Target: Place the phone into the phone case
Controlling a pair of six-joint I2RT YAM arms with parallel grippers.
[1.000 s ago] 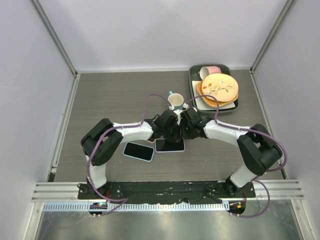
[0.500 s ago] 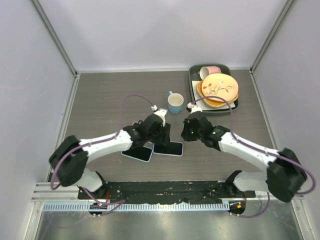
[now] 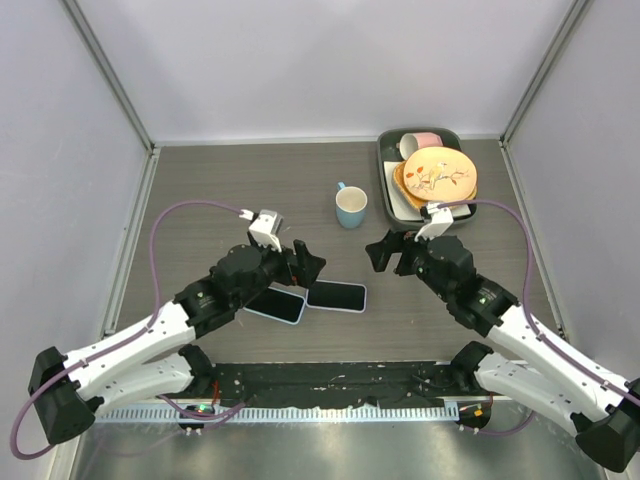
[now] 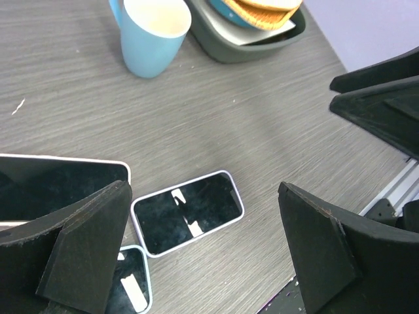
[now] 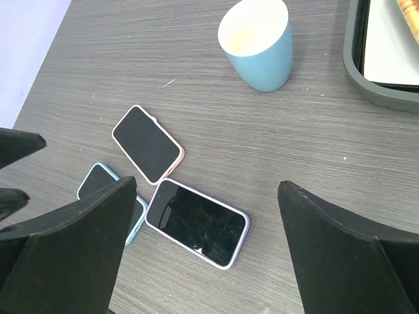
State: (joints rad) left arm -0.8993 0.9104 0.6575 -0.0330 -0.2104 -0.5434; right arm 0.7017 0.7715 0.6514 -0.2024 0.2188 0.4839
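My left pincer is hanging released, jaws wide, gripping nothing; the right pincer is doing likewise, facing it. Below and between them, the lilac-rimmed phone is lying flat, screen up, on the worktop. A blue-rimmed phone is sitting just beside its left end, with a pink-rimmed phone near both. Farther back, a blue cup is standing upright.

Lab test cell — plain white walls, aluminium frame posts.
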